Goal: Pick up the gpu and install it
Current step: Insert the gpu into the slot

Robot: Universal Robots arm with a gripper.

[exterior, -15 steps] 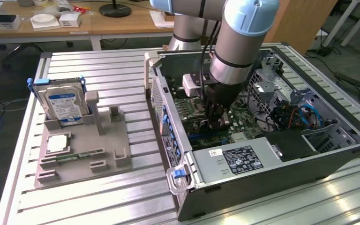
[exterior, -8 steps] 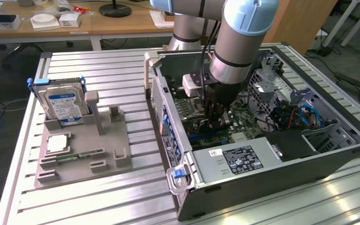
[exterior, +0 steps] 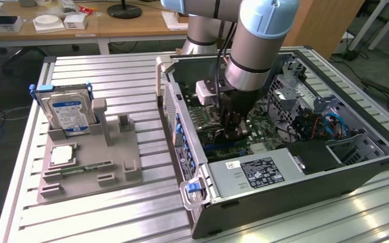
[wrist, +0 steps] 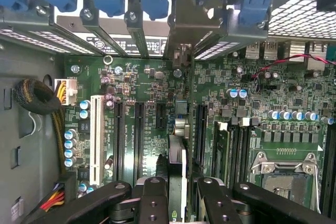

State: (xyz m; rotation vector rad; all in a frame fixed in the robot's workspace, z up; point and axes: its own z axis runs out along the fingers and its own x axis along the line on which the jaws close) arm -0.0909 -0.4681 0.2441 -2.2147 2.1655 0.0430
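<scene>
Claw [wrist: 178, 203] clenched on the gpu [wrist: 177, 161], edge-on over the motherboard slots [wrist: 139, 135], case walls [exterior: 282, 187] close around.

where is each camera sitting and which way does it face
Exterior view: off the arm, raised beside the slatted metal table, looking down into the open dark computer case; the grey-and-blue arm and its gripper show.
Wrist view: on the wrist, facing down past the gripper, shut on the thin edge-on gpu, onto the green motherboard.
Both share the gripper, case and motherboard.
</scene>
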